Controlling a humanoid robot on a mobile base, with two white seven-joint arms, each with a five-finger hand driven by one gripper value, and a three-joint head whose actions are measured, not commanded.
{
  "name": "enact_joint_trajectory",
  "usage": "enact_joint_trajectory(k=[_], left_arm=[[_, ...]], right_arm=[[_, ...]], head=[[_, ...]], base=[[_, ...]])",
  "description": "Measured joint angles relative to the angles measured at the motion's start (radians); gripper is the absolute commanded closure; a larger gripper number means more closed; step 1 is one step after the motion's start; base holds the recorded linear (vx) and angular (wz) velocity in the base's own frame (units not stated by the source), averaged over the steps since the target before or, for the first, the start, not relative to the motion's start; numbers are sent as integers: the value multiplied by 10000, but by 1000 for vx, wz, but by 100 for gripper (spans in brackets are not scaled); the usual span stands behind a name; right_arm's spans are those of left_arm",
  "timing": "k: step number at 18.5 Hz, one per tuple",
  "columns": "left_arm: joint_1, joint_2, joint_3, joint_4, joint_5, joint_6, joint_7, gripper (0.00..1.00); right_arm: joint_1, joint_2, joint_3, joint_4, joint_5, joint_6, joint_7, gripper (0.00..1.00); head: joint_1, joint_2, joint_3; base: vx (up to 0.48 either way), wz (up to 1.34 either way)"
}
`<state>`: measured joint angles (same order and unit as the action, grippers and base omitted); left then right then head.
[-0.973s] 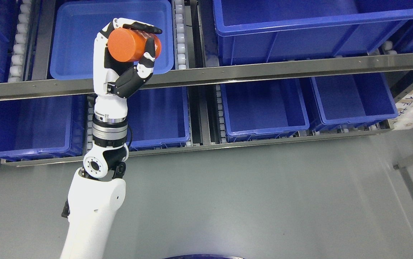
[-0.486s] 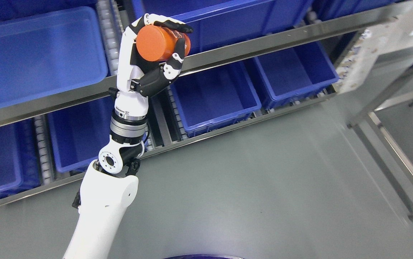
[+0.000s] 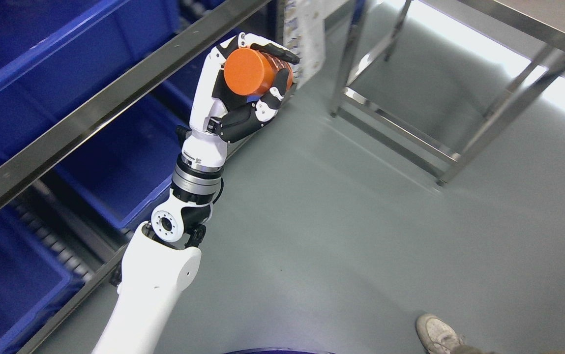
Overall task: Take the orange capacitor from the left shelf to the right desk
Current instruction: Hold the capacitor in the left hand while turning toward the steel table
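One hand (image 3: 243, 101) in view, the left, arm coming up from the lower left. It is wrapping the capacitor (image 3: 252, 72) around its curved side: fingers (image 3: 273, 50) curling over the top, thumb pressing from below, flat end facing the camera. The capacitor is sitting high in the frame, in front of the shelf (image 3: 115, 93) rail, clear of the blue bins (image 3: 41, 64). The desk (image 3: 518, 29) frame is showing at upper right, well apart from the hand. A shoe (image 3: 438, 334) is standing at the bottom right.

Judging handling: rigid smooth cylinder, probably light, likely slippery along its length. The side wrap looks right; holding by the ends would be risking a roll. Right hand not showing.
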<state>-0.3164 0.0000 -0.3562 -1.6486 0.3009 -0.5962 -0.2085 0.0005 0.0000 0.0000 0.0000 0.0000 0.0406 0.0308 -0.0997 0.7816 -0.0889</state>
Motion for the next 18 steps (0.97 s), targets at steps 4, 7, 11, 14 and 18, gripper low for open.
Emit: enact_joint_trajectory(k=[4, 7, 11, 14, 18], left_arm=[[191, 0, -180, 5, -1, 351, 0, 94], [296, 0, -292, 13, -1, 670, 0, 94], [419, 0, -424, 24, -2, 805, 0, 94], [487, 0, -486, 27, -2, 819, 0, 93], [534, 0, -546, 32, -2, 861, 0, 93]], right_arm=[[-2, 0, 0, 0, 0, -1, 3, 0], [-4, 0, 0, 0, 0, -3, 8, 0], [69, 0, 0, 4, 0, -23, 15, 0], [32, 0, 0, 0, 0, -47, 41, 0], [8, 0, 0, 0, 0, -51, 66, 0]], head=[[0, 0, 0], [0, 0, 0], [0, 1, 0], [0, 2, 0], [0, 1, 0]], base=[[127, -806], [156, -539], [191, -374], [280, -214], [321, -147]])
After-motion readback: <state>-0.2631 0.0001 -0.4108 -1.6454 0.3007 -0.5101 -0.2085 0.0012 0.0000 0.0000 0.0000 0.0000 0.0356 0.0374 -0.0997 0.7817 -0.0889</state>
